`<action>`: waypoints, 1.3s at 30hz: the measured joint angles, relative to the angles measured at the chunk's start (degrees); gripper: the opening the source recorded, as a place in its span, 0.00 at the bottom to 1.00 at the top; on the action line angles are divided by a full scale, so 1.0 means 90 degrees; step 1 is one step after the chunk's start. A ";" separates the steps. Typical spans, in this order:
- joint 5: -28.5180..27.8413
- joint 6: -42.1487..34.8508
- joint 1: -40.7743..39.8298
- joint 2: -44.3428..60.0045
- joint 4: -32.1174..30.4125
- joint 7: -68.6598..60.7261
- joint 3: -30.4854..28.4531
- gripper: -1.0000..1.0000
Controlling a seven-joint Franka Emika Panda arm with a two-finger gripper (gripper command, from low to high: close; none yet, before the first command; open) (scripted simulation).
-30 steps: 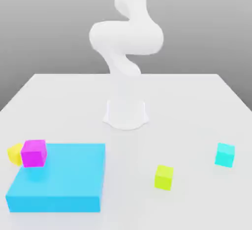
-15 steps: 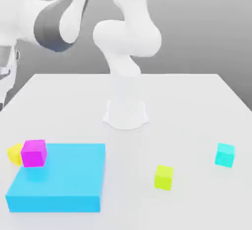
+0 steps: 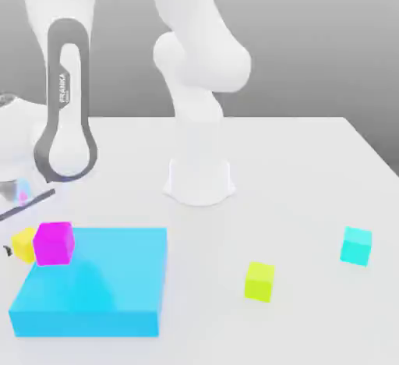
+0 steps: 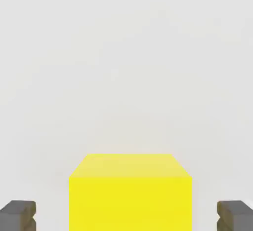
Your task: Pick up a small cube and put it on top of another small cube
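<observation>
The small cube [image 4: 129, 195], warm yellow, lies on the white table between my gripper's [image 4: 126, 216] two dark fingertips [image 4: 18, 215], with a gap on either side, so the jaws stand open around it without touching. In the exterior view the same small cube [image 3: 22, 243] sits at the far left, half hidden behind a magenta cube [image 3: 53, 242], and my hand hangs low over it. The other small cube [image 3: 259, 281], lime yellow-green, rests alone on the table toward the exterior view's right.
A flat blue block [image 3: 93, 285] lies beside the yellow cube, carrying the magenta cube on its corner. A cyan cube [image 3: 356, 245] sits at the exterior view's far right. The arm's white base [image 3: 199, 180] stands mid-table.
The arm has swung in from above and come down at the exterior view's left, bringing the hand over the yellow cube. The cubes have not moved.
</observation>
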 joint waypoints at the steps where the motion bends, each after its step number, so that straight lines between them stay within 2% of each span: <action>1: -0.0001 0.0003 0.0000 0.0000 0.0000 0.0001 0.0000 0.00; 5: -0.0004 0.0011 -0.0009 0.0000 -0.0001 0.0006 0.0009 0.00; 8: -0.0211 -0.0429 0.0174 -0.0556 -0.0117 0.0170 -0.0224 0.00; 11: -0.0619 -0.0894 0.0344 -0.1193 -0.0247 0.0409 -0.0407 0.00; 13: -0.1246 -0.0924 0.0556 -0.1512 -0.0075 0.0268 -0.0341 0.00; 16: -0.1598 -0.1057 0.1210 -0.1976 -0.0039 -0.0195 0.0075 0.00; 23: -0.1287 -0.1386 0.3106 -0.2680 -0.0509 -0.1660 0.0834 0.00; 34: -0.0718 -0.1757 0.5511 -0.3402 -0.1371 -0.3904 0.2197 0.00; 36: -0.0608 -0.1653 0.5640 -0.3201 -0.1437 -0.4041 0.2241 0.00; 39: -0.0803 -0.1348 0.5601 -0.2837 -0.1419 -0.3918 0.2269 0.00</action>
